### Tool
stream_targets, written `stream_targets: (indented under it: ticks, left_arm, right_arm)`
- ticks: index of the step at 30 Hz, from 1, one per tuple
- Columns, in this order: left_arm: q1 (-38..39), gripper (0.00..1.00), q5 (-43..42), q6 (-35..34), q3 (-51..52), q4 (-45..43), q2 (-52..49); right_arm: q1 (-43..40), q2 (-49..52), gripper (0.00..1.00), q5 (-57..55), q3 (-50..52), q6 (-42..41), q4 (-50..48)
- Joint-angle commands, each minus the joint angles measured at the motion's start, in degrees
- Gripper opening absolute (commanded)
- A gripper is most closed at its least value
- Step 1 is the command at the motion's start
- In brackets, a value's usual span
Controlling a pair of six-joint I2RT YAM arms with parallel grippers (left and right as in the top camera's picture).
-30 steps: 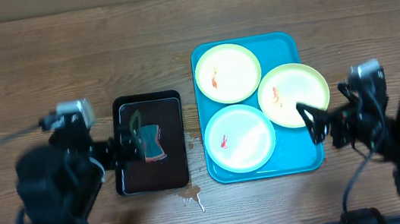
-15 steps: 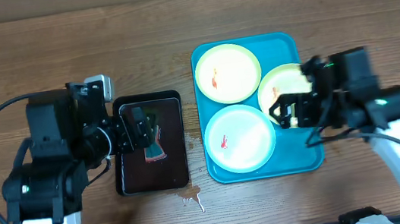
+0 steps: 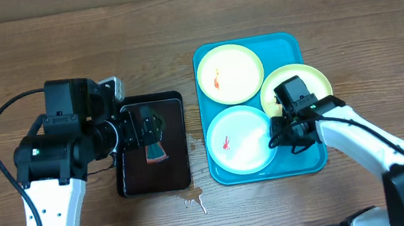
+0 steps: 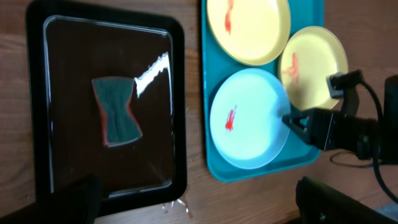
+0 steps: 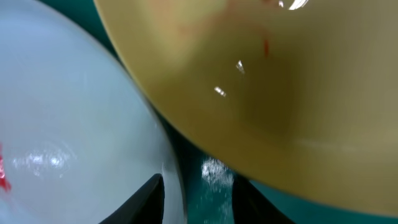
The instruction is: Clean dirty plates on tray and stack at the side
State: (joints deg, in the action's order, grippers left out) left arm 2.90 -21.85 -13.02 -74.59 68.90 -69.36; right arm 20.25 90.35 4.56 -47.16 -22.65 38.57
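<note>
Overhead: left arm (image 3: 45,155) rises from lower left, elbow bent, wrist pointing right. Its left tool (image 3: 146,127) points down, jaws wide; left fingers (image 4: 81,202) sit far apart at bottom corners of wrist view. Opposite, right arm (image 3: 359,136) stretches from lower right toward centre, wrist low. Its right tool (image 5: 196,199) tips down, right fingers (image 5: 152,194) drawn close, narrow gap between.
</note>
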Motion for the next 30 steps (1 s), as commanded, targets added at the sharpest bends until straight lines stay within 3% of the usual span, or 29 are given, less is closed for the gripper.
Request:
stream_targets:
  ticks: [1, 6, 8, 18, 25, 30]
  left_arm:
    - [-0.24, 0.99, 3.04, 1.88, -1.27, 1.75, -1.70]
    - [-0.22, 0.91, 8.31, 1.64, 0.28, 3.91, -4.55]
    - [-0.22, 0.85, 8.98, 0.92, 2.86, 2.78, -6.16]
    - [-0.20, 0.78, 11.58, -2.43, 16.52, -11.52, -15.26]
    - [1.16, 0.53, 11.93, -2.21, 17.09, -18.86, -23.28]
    - [5.60, 0.45, 16.55, -2.23, 17.09, -22.86, -28.44]
  right_arm:
    - [0.04, 1.33, 0.24, -1.92, 0.13, -1.29, -1.62]
    - [0.04, 1.40, 0.04, -1.97, 0.13, -1.60, -2.56]
    - [0.04, 1.40, 0.04, -1.99, 0.13, -2.34, -2.84]
    - [0.04, 1.40, 0.04, -1.95, 0.13, -2.89, -2.78]
    - [0.04, 1.40, 0.04, -1.92, 0.13, -2.89, -2.78]
    - [0.04, 1.40, 0.04, -1.92, 0.13, -2.89, -2.75]
